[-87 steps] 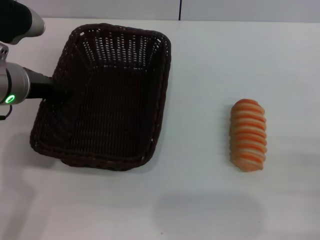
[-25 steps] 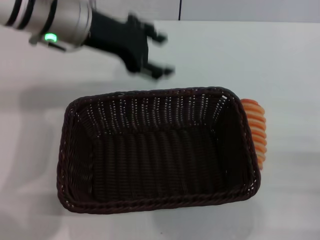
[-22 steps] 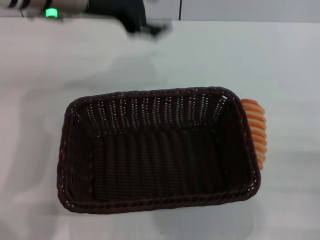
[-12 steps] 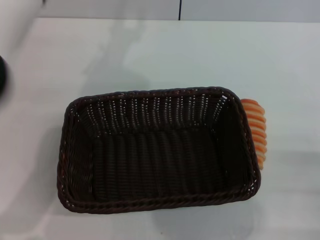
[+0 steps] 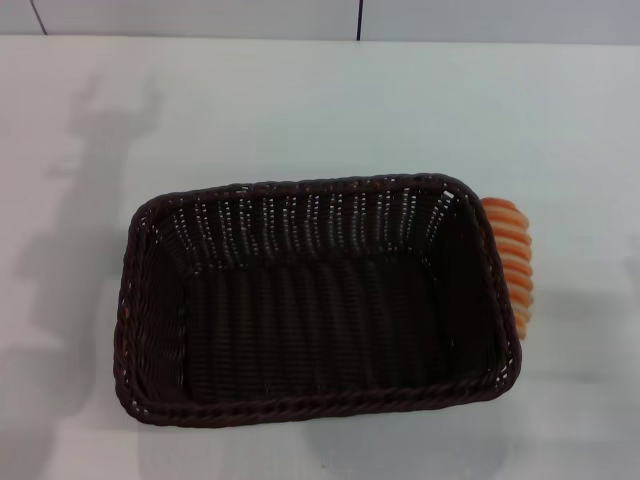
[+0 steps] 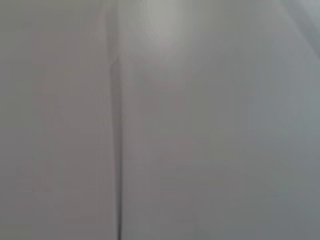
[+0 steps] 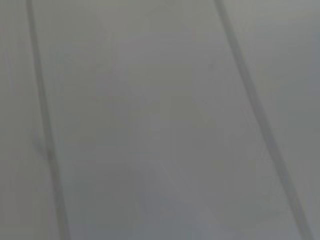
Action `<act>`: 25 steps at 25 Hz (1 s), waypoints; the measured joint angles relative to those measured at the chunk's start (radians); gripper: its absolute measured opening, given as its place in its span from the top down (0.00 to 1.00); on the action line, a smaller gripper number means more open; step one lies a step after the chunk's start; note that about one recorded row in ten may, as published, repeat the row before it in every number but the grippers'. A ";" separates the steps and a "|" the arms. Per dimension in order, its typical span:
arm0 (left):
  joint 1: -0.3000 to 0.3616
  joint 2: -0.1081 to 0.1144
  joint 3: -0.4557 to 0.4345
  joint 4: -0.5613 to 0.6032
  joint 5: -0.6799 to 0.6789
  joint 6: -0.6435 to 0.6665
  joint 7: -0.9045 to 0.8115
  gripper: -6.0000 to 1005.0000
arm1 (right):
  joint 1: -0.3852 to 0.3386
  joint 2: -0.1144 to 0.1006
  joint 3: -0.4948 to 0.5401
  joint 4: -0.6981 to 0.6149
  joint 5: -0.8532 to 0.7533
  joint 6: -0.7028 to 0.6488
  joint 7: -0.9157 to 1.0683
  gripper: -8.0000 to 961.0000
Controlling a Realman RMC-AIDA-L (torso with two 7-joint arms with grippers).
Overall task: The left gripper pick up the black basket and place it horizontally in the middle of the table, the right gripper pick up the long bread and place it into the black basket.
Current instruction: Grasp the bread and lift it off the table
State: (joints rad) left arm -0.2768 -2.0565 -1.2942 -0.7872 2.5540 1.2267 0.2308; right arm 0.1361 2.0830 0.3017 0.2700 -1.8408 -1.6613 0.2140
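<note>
1. Black wicker basket (image 5: 315, 305): rectangular, sloping woven sides, braided rim; sits upright on the white counter (image 5: 400, 110), long axis running left-right, approx. mid-counter in head view. Interior holds nothing; only the woven floor shows.
2. Long bread (image 5: 510, 262): tan loaf w/ orange-brown cross stripes, lying on the counter outside the basket, at its right short end. Basket rim overlaps the loaf's left part, so only a strip of the loaf shows; whether the two touch cannot be told.
3. Obstruction: the basket's right wall stands between the loaf and the basket interior.
4. Surroundings: faint grey shadows fall on the counter at far left; a dark vertical seam marks the wall behind the counter's back edge.
5. Left end effector and right end effector: wrist views show only plain grey panels w/ thin dark seams; left is open, but right does not appear in any view, so its finger state cannot be told.
</note>
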 joint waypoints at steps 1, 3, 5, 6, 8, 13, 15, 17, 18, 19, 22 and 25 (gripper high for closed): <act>-0.012 -0.003 -0.026 0.074 0.015 0.010 -0.111 0.25 | 0.010 0.000 -0.024 0.001 0.000 0.018 0.000 0.19; -0.046 -0.006 -0.053 0.205 0.026 0.024 -0.254 0.25 | 0.030 0.000 -0.069 0.001 0.000 0.067 0.000 0.19; -0.074 -0.006 -0.060 0.301 0.027 0.027 -0.332 0.25 | 0.049 0.000 -0.106 0.003 0.000 0.116 0.000 0.19; -0.077 -0.006 -0.060 0.322 0.027 0.025 -0.340 0.25 | 0.059 0.000 -0.125 0.003 0.000 0.136 0.001 0.19; -0.076 -0.007 -0.059 0.339 0.029 0.017 -0.312 0.25 | 0.082 0.000 -0.156 0.010 0.000 0.179 0.001 0.19; -0.074 -0.010 -0.055 0.357 0.031 -0.002 -0.225 0.25 | 0.138 0.001 -0.197 0.041 0.000 0.315 0.002 0.20; -0.077 -0.010 -0.052 0.374 0.032 -0.010 -0.212 0.25 | 0.152 0.002 -0.199 0.050 0.000 0.367 0.002 0.20; -0.082 -0.010 -0.056 0.392 0.031 -0.014 -0.205 0.25 | 0.164 0.003 -0.202 0.062 0.000 0.398 0.002 0.20; -0.082 -0.010 -0.056 0.392 0.031 -0.014 -0.205 0.25 | 0.164 0.003 -0.202 0.062 0.000 0.398 0.002 0.20; -0.086 -0.009 -0.057 0.402 0.029 -0.016 -0.202 0.25 | 0.166 0.003 -0.203 0.065 0.000 0.403 0.002 0.20; -0.092 -0.007 -0.058 0.413 0.028 -0.021 -0.195 0.25 | 0.175 0.003 -0.202 0.066 0.000 0.439 0.002 0.20; -0.092 -0.007 -0.058 0.413 0.030 -0.024 -0.192 0.25 | 0.184 0.003 -0.204 0.066 0.000 0.460 0.002 0.20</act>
State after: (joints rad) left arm -0.3687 -2.0634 -1.3519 -0.3738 2.5840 1.2029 0.0393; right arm 0.3203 2.0862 0.0982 0.3359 -1.8407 -1.2014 0.2163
